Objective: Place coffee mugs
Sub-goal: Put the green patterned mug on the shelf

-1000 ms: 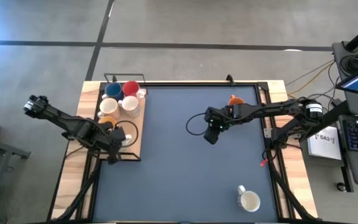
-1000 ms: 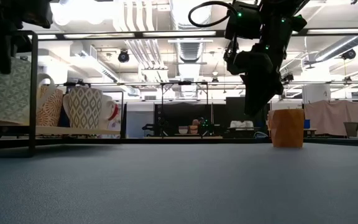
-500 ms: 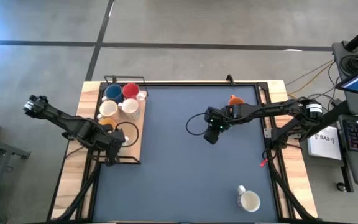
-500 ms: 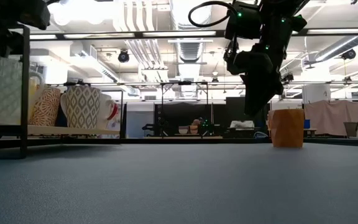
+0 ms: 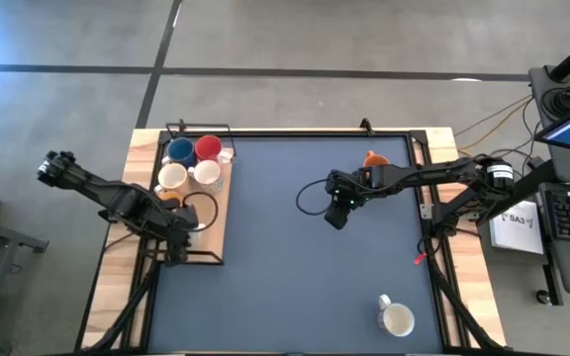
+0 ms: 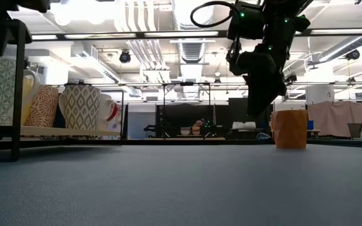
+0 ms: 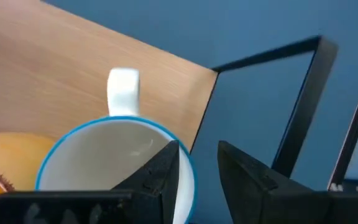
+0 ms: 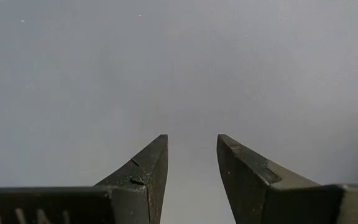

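Note:
A wooden tray [image 5: 217,213] with a black wire frame stands at the table's left. On it are a blue mug [image 5: 179,150], a red mug [image 5: 207,148], two white mugs [image 5: 171,176] and an orange mug [image 5: 170,197]. My left gripper [image 7: 199,163] is over the tray's near end, part open over a white mug [image 7: 104,155] that stands on the wood. Another orange mug [image 5: 374,160] and a white mug [image 5: 396,318] stand on the blue table. My right gripper [image 5: 336,215] hovers open over the table's middle, holding nothing. My left gripper straddles the white mug's rim [image 7: 190,177] on the side away from its handle [image 7: 123,87]. One finger [image 7: 163,171] is inside the mug and the other finger [image 7: 247,177] is outside. It comes from above, slanting down. The mug stands upright on the tray.
The tray's black frame posts [image 7: 303,99] stand close beside my left fingers. The blue table mat [image 5: 285,277] lies between the tray and the two loose mugs. A wooden border [image 5: 115,297] runs along the table's left side.
My left gripper has moved a little toward the table's near edge. The wooden tray, with the mugs on it, has slid the same way. The right arm has kept still.

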Motion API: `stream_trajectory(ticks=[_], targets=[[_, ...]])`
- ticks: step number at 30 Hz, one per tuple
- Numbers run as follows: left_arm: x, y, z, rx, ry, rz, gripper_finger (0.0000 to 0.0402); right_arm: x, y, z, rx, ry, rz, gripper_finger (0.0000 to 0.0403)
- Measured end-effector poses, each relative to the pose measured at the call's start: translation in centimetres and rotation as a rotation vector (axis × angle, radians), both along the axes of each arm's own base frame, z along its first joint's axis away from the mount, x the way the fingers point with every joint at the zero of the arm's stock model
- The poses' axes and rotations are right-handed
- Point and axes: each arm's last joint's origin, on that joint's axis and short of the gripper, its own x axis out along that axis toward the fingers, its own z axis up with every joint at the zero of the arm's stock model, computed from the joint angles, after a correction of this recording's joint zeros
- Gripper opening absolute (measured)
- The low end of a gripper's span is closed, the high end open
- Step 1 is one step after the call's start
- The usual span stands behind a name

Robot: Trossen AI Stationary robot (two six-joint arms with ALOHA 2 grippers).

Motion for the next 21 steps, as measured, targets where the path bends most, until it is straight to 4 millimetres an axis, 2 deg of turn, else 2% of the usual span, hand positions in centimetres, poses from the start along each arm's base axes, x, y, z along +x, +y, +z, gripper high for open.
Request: stream_trajectory(ticks=[15,21], targets=[[0.6,0.2,-0.4,0.042,-0.007,0.292,0.0092,0.1,0.0,0.1,-0.001,-0.016,0.001,0.0128],[1.1,0.0,-0.9,0.053,0.03,0.337,0.0092,0.2,0.0,0.1,-0.001,-0.018,0.001,0.0128]])
